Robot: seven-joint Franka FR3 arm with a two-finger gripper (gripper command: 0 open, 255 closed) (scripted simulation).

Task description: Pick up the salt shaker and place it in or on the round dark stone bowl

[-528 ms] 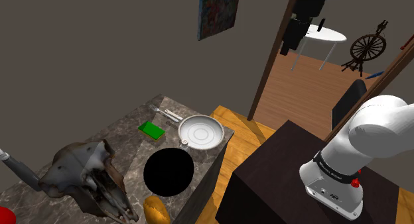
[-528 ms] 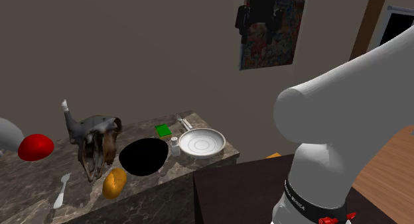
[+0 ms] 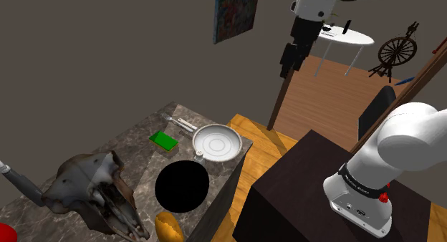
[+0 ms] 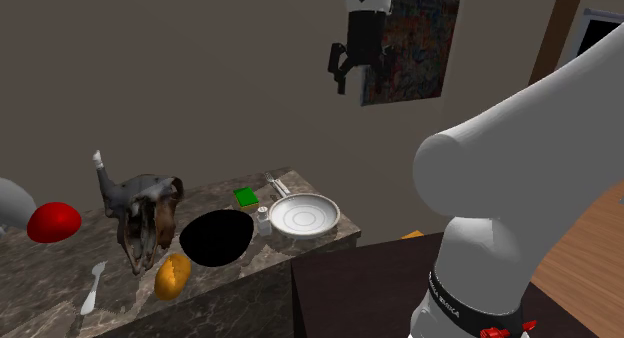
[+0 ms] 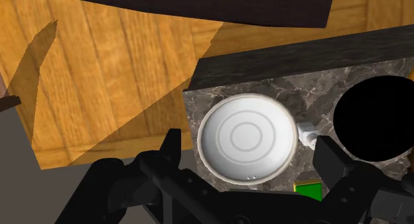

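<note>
The marble counter (image 3: 140, 158) carries a round black bowl (image 3: 182, 187) and, next to it at the counter's end, a white plate (image 3: 217, 142). High above them hangs the gripper (image 3: 288, 64) — fingers spread wide, gripping nothing. The small white salt shaker (image 3: 200, 154) stands on the counter (between plate and bowl, just beside the plate's rim) — well below the gripper.
</note>
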